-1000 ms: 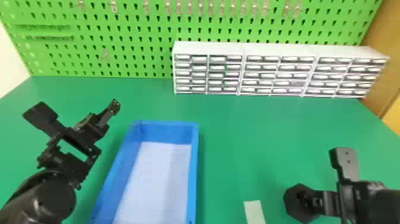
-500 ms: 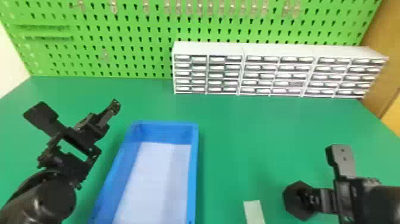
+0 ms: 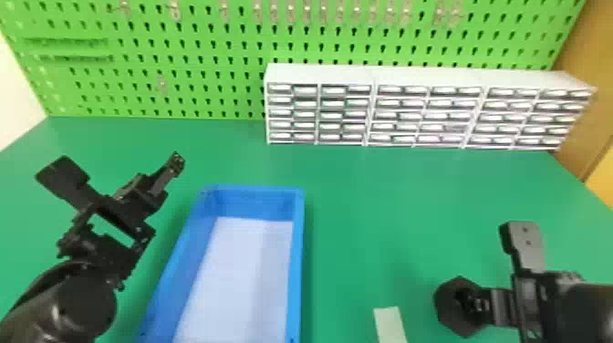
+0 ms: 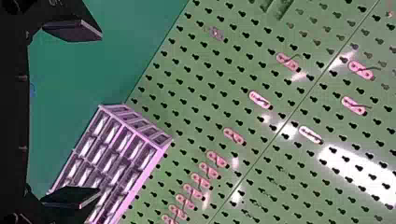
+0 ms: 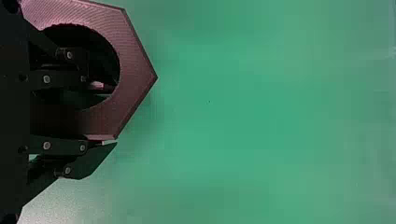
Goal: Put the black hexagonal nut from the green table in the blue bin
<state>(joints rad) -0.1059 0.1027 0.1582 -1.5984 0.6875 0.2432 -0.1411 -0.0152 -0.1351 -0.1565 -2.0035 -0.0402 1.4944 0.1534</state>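
Pegboard (image 3: 191, 50) rises behind the green table (image 3: 387, 205) and drawers (image 3: 342, 114).

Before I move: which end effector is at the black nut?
The right end effector, overlapping the black hexagonal nut in its wrist view. The left end effector is open, left of the blue bin, away from the nut.

Left claw (image 3: 119, 165) (spread wide), right claw (image 3: 497, 269) clamped

The bin (image 3: 297, 255) lies left of the nut (image 3: 446, 303), drawers (image 3: 401, 114) behind.
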